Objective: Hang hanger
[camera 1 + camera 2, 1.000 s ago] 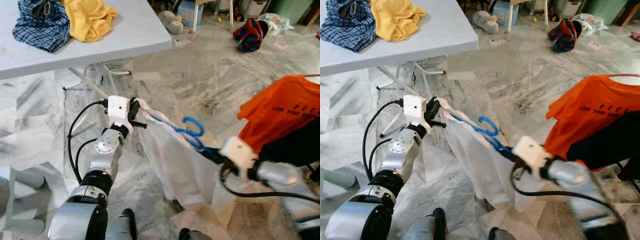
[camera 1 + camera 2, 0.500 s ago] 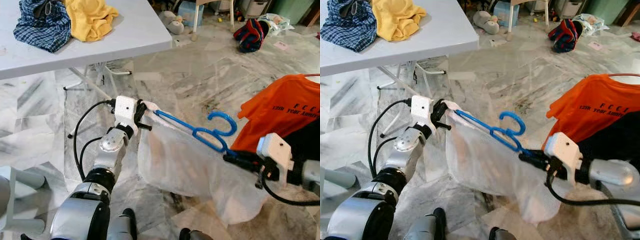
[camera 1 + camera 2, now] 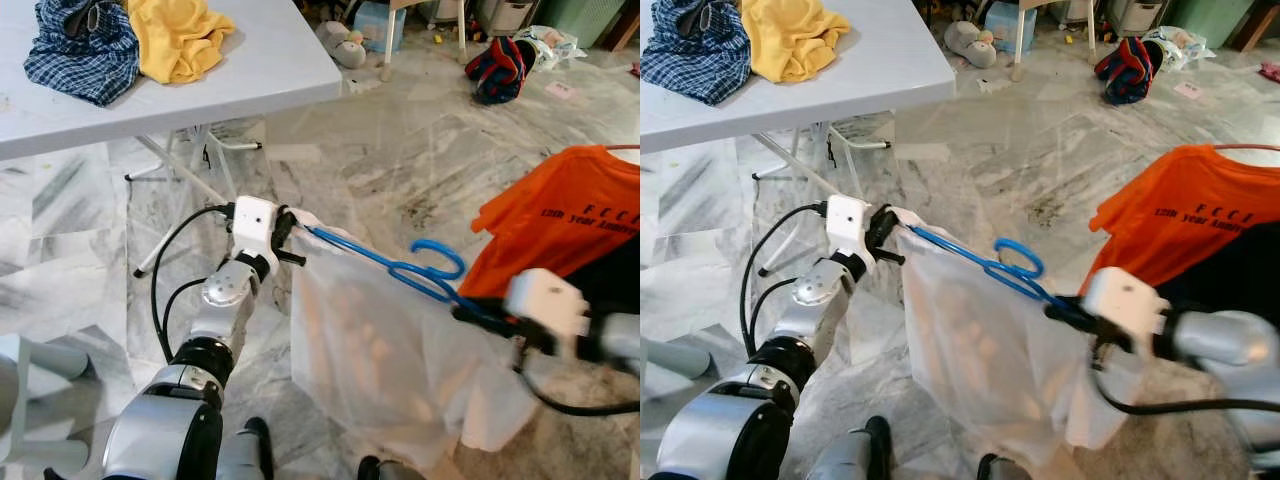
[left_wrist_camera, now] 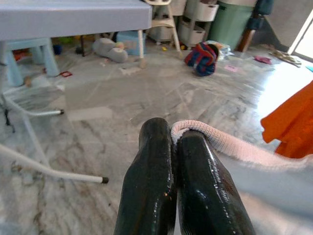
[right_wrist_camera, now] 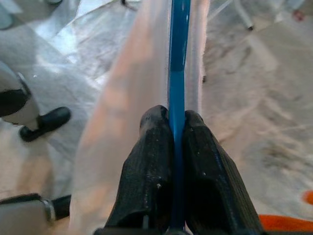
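Pinching white garment (image 3: 380, 350), left claw (image 3: 283, 232), right claw (image 3: 472, 312) clamping blue hanger (image 3: 400, 270), orange shirt (image 3: 560, 225) beside.

I can see dark lettering printed across the orange cotton T-shirt (image 3: 560, 225) hanging at the right. It is too small and blurred for me to read. I find no other text.

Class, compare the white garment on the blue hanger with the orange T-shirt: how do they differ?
The white garment is plain and sheer; the orange T-shirt is opaque with dark lettering. The white garment is stretched between the left gripper and right gripper on the blue plastic hanger; the T-shirt already hangs.
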Available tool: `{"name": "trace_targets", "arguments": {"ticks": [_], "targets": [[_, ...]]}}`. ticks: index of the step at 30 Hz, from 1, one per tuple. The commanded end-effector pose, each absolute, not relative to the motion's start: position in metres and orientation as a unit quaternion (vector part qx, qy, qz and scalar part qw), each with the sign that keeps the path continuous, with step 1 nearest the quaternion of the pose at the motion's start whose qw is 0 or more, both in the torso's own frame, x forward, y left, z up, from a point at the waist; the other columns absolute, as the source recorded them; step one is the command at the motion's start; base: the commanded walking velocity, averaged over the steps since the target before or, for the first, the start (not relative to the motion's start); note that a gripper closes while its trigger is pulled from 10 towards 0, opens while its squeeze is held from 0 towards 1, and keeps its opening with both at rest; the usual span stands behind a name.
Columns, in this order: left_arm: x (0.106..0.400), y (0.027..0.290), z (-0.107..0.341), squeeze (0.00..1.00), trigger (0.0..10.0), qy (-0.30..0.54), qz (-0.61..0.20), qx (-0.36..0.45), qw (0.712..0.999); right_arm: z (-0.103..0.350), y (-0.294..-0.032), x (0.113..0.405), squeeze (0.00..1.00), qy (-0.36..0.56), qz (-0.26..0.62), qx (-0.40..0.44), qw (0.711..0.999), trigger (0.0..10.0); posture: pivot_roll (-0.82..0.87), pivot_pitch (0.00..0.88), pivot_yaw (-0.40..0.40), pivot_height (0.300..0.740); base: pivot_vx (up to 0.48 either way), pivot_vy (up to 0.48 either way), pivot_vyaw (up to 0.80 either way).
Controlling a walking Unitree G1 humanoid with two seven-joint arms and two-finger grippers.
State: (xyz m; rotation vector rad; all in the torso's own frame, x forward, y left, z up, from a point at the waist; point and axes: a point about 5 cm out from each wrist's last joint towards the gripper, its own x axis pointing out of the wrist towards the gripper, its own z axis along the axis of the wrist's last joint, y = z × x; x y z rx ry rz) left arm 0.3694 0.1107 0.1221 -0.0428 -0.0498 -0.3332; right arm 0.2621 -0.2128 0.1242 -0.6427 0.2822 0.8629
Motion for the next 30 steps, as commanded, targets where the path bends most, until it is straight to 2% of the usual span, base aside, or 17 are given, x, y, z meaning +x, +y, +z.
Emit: {"name": "trace_targets", "arguments": {"ticks": [1,7,11,18,19,20,21,30], "targets": [[0.371,0.119,0.128,0.0,0.0,-0.042,-0.139,-0.033,0.989,0.116,-0.214,0.262,0.0,0.149,0.396,-0.315,0.849,10.0,0.02,0.201,-0.021,0.74,0.0,0.0,0.0],[0.368,0.112,0.125,0.0,0.0,-0.041,-0.155,-0.028,0.987,0.102,-0.198,0.265,0.0,0.148,0.405,-0.321,0.843,10.0,0.04,0.2,-0.022,0.74,0.0,0.0,0.0],[0.37,0.123,0.126,0.0,0.0,-0.041,-0.139,-0.02,0.989,0.1,-0.212,0.261,0.0,0.165,0.406,-0.332,0.835,10.0,0.04,0.203,-0.024,0.74,0.0,0.0,0.0],[0.37,0.123,0.126,0.0,0.0,-0.041,-0.139,-0.02,0.989,0.1,-0.212,0.261,0.0,0.165,0.406,-0.332,0.835,10.0,0.04,0.203,-0.024,0.74,0.0,0.0,0.0],[0.37,0.126,0.126,0.0,0.0,-0.04,-0.135,-0.019,0.99,0.101,-0.216,0.258,0.0,0.17,0.408,-0.334,0.832,10.0,0.03,0.203,-0.024,0.74,0.0,0.0,0.0],[0.37,0.132,0.121,0.0,0.0,-0.026,-0.124,-0.013,0.992,0.128,-0.241,0.248,0.0,0.171,0.411,-0.309,0.841,10.0,0.01,0.207,-0.019,0.74,0.0,0.0,0.0],[0.369,0.134,0.119,0.0,0.0,-0.019,-0.121,-0.01,0.992,0.142,-0.25,0.244,0.0,0.167,0.414,-0.299,0.844,10.0,0.01,0.207,-0.019,0.74,0.0,0.0,0.0],[0.37,0.132,0.118,0.0,0.0,-0.012,-0.122,-0.007,0.992,0.176,-0.271,0.237,0.0,0.163,0.423,-0.303,0.839,10.0,-0.01,0.208,-0.019,0.74,0.0,0.0,0.0]]}}
